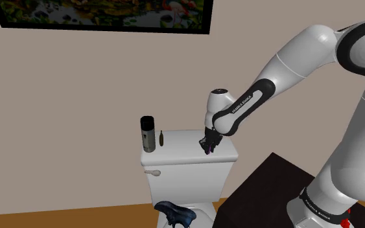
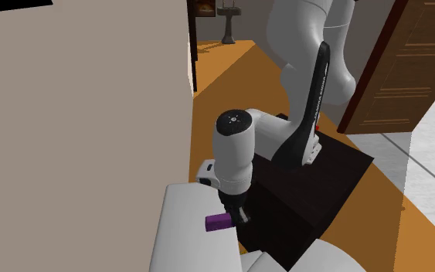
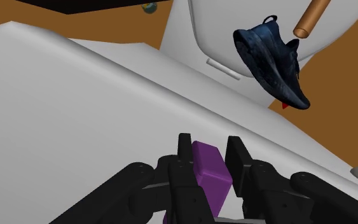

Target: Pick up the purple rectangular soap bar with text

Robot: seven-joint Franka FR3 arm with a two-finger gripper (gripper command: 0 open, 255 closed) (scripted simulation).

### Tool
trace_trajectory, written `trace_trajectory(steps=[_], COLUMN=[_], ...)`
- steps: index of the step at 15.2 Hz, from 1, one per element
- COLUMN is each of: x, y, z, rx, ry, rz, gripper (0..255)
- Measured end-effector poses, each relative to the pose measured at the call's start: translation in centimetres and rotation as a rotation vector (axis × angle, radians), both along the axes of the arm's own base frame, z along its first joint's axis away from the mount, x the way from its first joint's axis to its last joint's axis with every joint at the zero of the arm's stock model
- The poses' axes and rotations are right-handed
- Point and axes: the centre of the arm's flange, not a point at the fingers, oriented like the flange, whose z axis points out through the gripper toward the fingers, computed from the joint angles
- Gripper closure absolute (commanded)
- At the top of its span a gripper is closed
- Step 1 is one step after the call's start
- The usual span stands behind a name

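The purple soap bar (image 3: pixel 208 168) is a small rectangular block clasped between the two black fingers; no text on it can be read. My gripper (image 3: pixel 210 147) is shut on it, a little above the white toilet tank lid (image 3: pixel 75 108). In the shoulder view the gripper (image 1: pixel 208 148) hangs over the lid's (image 1: pixel 187 152) right part with a sliver of purple soap (image 1: pixel 209 151) at its tip. In the second exterior view the purple bar (image 2: pixel 218 222) sticks out sideways under the hand, just above the lid (image 2: pixel 188 232).
A dark cylindrical can (image 1: pixel 148 133) and a small olive bottle (image 1: pixel 162 138) stand at the lid's left end. A dark blue shoe (image 3: pixel 271 58) lies on the toilet seat below. The black stand (image 1: pixel 259 194) is to the right. A beige wall (image 1: pixel 77 97) rises behind.
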Motion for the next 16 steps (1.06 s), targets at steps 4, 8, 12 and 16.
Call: trace_trajectory(steps=[4,8,12,16], x=[-0.1,0.0,0.0,0.0], y=[0.0,-0.1,-0.1,-0.1], z=[1.5,3.6,5.8,7.6], rx=[0.0,0.0,0.0,0.0], ry=[0.002,0.002,0.002,0.002], rz=[-0.001,-0.001,-0.001,-0.001], gripper=[255,255,255,255])
